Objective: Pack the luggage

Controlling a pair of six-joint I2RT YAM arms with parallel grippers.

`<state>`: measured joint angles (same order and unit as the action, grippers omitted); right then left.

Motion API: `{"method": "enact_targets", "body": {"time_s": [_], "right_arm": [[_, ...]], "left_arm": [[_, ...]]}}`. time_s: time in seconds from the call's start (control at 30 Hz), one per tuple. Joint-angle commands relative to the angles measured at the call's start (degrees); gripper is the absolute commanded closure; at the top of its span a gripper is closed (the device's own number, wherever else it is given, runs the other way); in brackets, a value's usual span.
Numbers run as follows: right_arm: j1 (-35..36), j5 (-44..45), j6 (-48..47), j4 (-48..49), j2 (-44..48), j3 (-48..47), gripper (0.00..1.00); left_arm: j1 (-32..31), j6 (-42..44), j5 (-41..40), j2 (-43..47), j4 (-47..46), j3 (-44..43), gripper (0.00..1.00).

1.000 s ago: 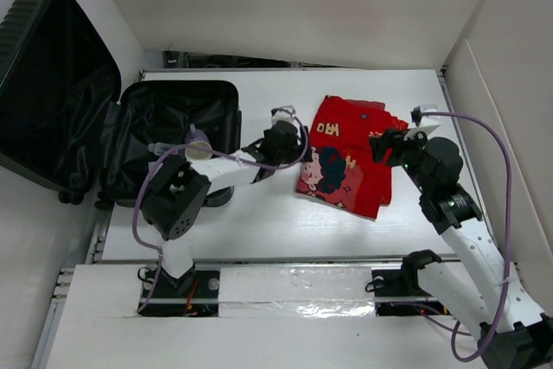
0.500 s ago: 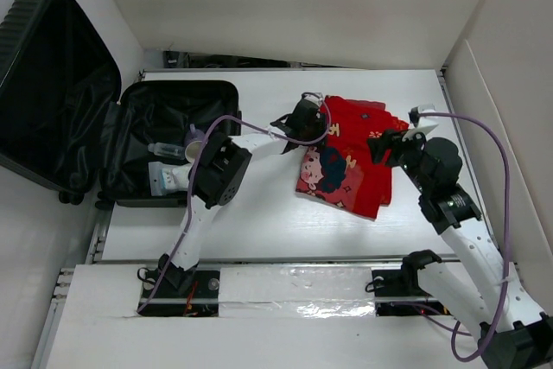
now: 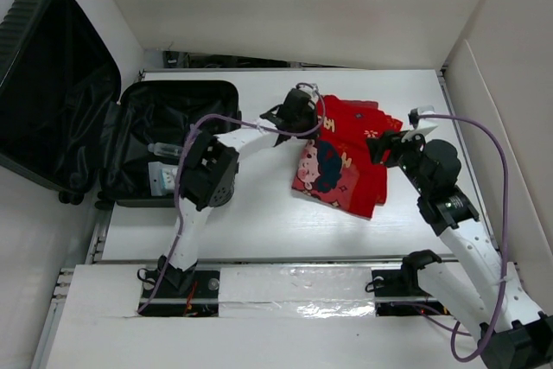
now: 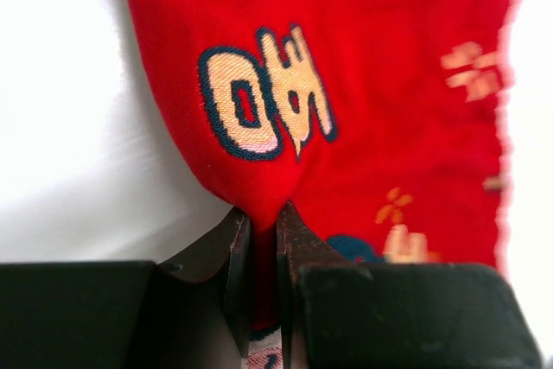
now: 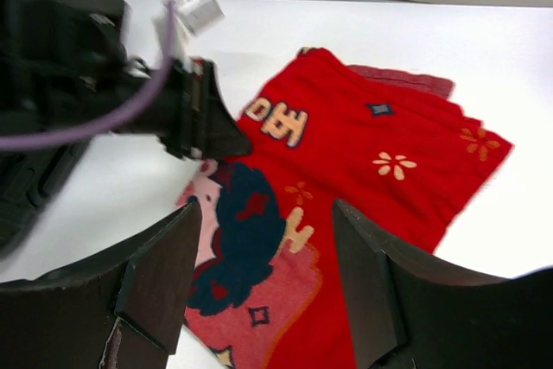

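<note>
The luggage [image 3: 168, 140] lies open at the left of the top view, its lid [image 3: 52, 84] leaning back against the wall. A red garment [image 3: 346, 157] with a cartoon print lies on the white table to its right. My left gripper [image 3: 304, 120] is at the garment's left edge and shut on it. In the left wrist view a fold of the red garment [image 4: 363, 84] is pinched in the left gripper [image 4: 263, 222]. My right gripper [image 3: 384, 146] hangs open over the garment's right side. In the right wrist view the right gripper [image 5: 268, 274] frames the garment [image 5: 346, 170] with nothing between its fingers.
A clear bottle [image 3: 164, 149] and a pale packet [image 3: 160, 181] lie inside the luggage's lower shell. White walls close in the table at the back, left and right [image 3: 484, 101]. The left arm's cable [image 3: 251, 120] loops between the luggage and the garment.
My left gripper swung right from beside the luggage to the garment's left edge and shut on the fabric. The garment's left edge has bunched slightly. The right arm has hardly moved.
</note>
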<state>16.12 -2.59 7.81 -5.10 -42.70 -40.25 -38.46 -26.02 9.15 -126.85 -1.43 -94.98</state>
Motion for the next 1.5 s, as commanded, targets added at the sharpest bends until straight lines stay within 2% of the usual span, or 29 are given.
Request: {"method": "enact_targets", "body": {"time_s": [0.0,0.23,0.33,0.47,0.5,0.6,0.63,0.73,0.8,0.83,0.93,0.97,1.1,1.33,1.37,1.4,1.43,1.47], "right_arm": [[0.05,0.13,0.27,4.4,1.04,1.14,0.32],[0.05,0.04,-0.08,4.49,3.05,3.16,0.32],[0.05,0.48,0.01,4.49,5.16,4.03,0.32],[0.05,0.83,0.18,4.49,7.36,5.09,0.32],[0.05,0.75,0.27,4.49,7.8,5.18,0.32],[0.58,0.22,0.27,4.49,8.24,5.09,0.32],[0.58,0.22,0.27,4.49,8.42,5.09,0.32],[0.58,-0.84,0.1,4.4,8.68,5.27,0.32],[0.58,-1.01,-0.08,4.23,8.95,5.09,0.32],[0.58,-1.01,-0.08,4.14,9.03,5.09,0.32],[0.58,-1.28,-0.17,3.87,9.56,5.27,0.32],[0.58,-1.28,-0.17,3.87,9.56,5.18,0.32],[0.58,-1.63,-0.17,3.87,9.65,5.27,0.32],[0.58,-2.51,-0.26,4.31,9.04,5.36,0.32],[0.58,-2.68,-0.26,4.49,8.86,5.44,0.32],[0.58,-3.29,-0.26,4.49,8.51,5.36,0.32],[0.58,-3.65,-0.34,4.49,8.25,5.36,0.32],[0.58,-4.09,-0.34,4.49,7.64,5.36,0.32]], "left_arm": [[5.22,2.02,0.26,15.55,0.98,-0.21,1.0],[13.75,2.2,-2.37,30.22,5.2,6.72,1.0],[19.54,3.43,-4.48,36.73,8.89,9.71,1.0],[29.56,4.4,-4.23,43.69,13.37,14.9,1.0],[33.67,4.75,-4.31,44.83,13.91,16.22,1.0],[39.49,5.45,-5.72,48.35,14.7,22.02,1.0],[43.34,5.72,-5.37,49.67,14.79,24.9,1.0],[48.46,6.59,-6.32,51.25,14.35,29.65,1.0],[49.0,6.69,-8.35,51.61,13.91,31.43,1.0],[49.61,6.51,-12.36,51.61,13.91,32.3,1.0],[52.16,5.72,-17.21,51.0,14.7,32.84,1.0],[54.6,5.54,-17.58,50.74,14.7,32.84,1.0],[57.96,5.01,-20.13,47.5,14.79,31.79,1.0],[58.58,6.42,-19.62,39.42,15.67,27.4,1.0],[58.58,6.07,-19.69,38.61,16.28,27.22,0.97],[58.58,5.81,-19.69,38.34,15.68,27.82,0.87],[58.58,5.98,-18.48,39.12,14.54,29.83,0.57],[58.58,6.07,-18.12,40.0,12.53,30.72,0.45]]}}
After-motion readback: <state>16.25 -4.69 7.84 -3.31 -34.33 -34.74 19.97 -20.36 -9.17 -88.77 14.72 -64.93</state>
